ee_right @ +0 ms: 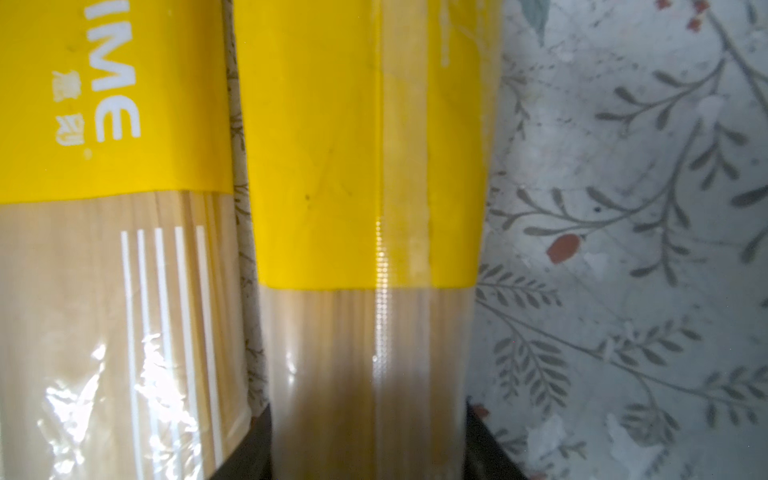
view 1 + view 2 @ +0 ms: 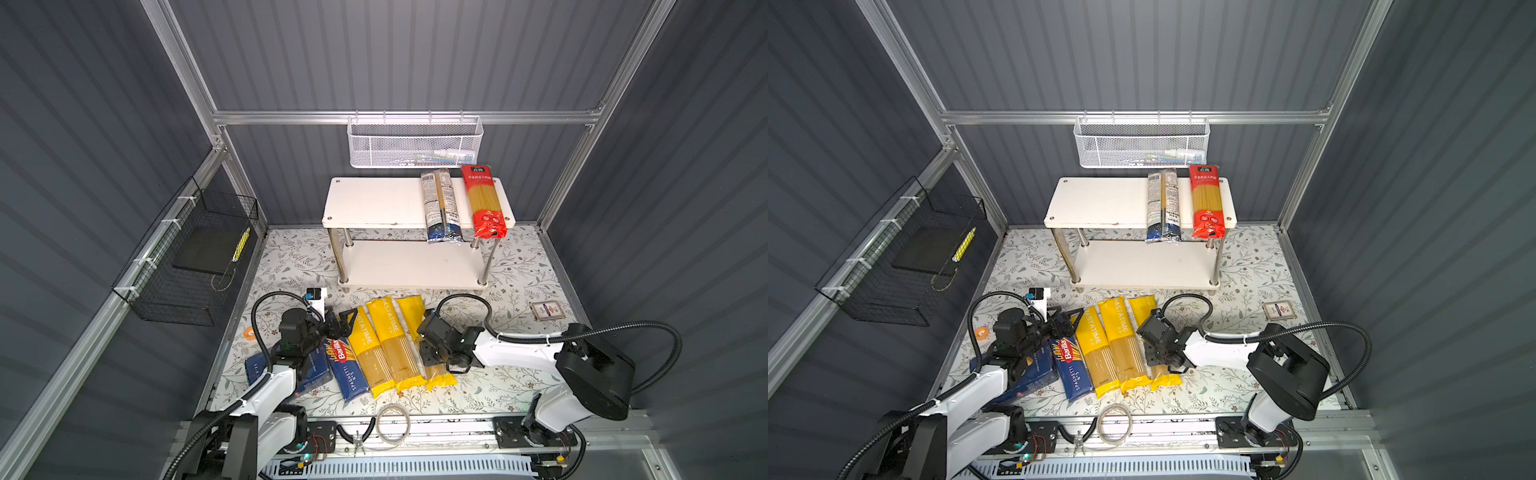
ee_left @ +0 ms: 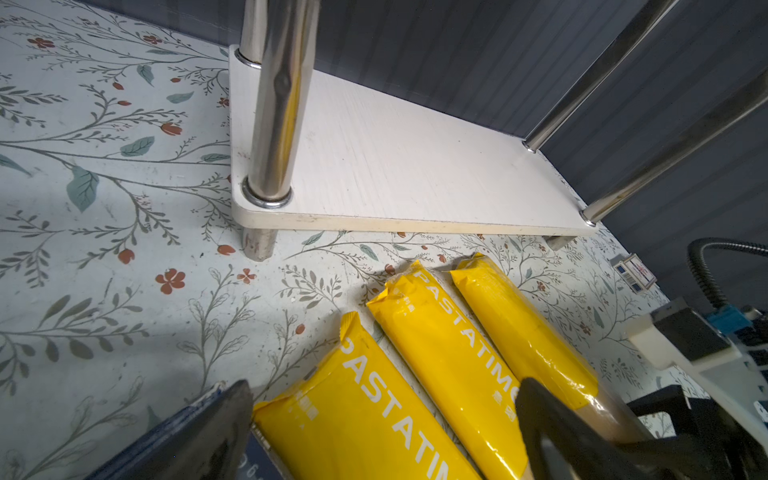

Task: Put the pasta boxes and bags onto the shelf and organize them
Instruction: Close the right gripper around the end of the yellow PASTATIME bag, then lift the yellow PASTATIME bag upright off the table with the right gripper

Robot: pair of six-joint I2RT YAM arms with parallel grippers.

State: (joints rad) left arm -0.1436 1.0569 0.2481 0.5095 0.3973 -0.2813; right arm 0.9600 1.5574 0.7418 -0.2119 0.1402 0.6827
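The white shelf (image 2: 374, 203) stands at the back, and its lower board (image 3: 415, 166) is bare. On its top board lie a clear bag with a dark-blue end (image 2: 441, 205) and a red bag (image 2: 484, 201). Three yellow PASTATIME bags lie side by side on the floral mat: left (image 2: 368, 345), middle (image 2: 392, 340), right (image 2: 409, 309). My right gripper (image 1: 368, 449) is shut on the right yellow bag (image 1: 365, 166) at its clear window. My left gripper (image 3: 382, 415) hovers open above the left yellow bag (image 3: 374, 415). Beside that bag lies the narrow Barilla box (image 2: 345, 365). The wide box (image 2: 257, 368) is partly under my left arm.
A white mesh basket (image 2: 415, 143) hangs on the back rail above the shelf. A black wire basket (image 2: 187, 266) hangs on the left wall. A small card pack (image 2: 547, 310) lies at the right, an orange roll (image 2: 249, 332) at the left, and a cable coil (image 2: 392, 424) on the front rail.
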